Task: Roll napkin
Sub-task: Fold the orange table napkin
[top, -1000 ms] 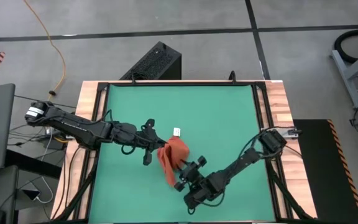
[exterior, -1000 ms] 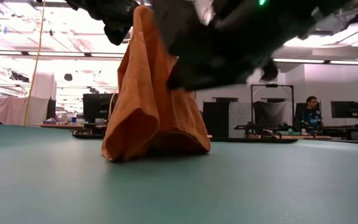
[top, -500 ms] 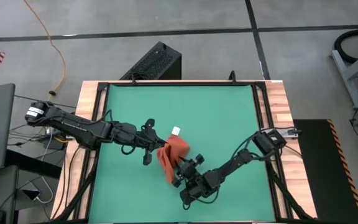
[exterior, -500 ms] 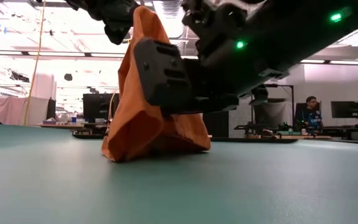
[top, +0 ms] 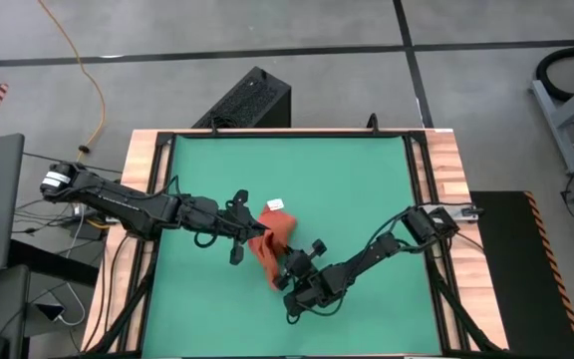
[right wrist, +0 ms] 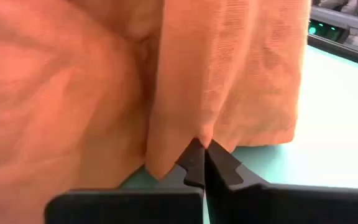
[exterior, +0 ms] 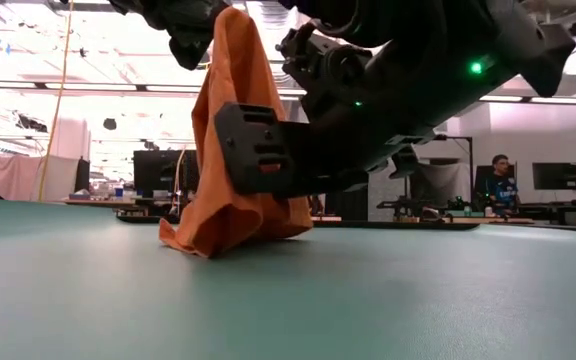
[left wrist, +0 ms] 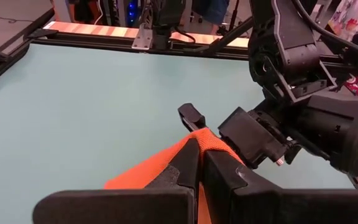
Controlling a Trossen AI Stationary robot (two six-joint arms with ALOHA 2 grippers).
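Napkin (top: 275, 239) bunched at mat (top: 347, 179) centre, white tag (top: 275, 204) unreadable. Left gripper (top: 255, 237) clamped on napkin top, lifting it. Right gripper (top: 289, 267) pinched on lower fold.

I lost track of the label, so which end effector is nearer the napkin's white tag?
Left. The left end effector pinches the napkin just beside the white tag; the right end effector grips its lower edge, farther off.
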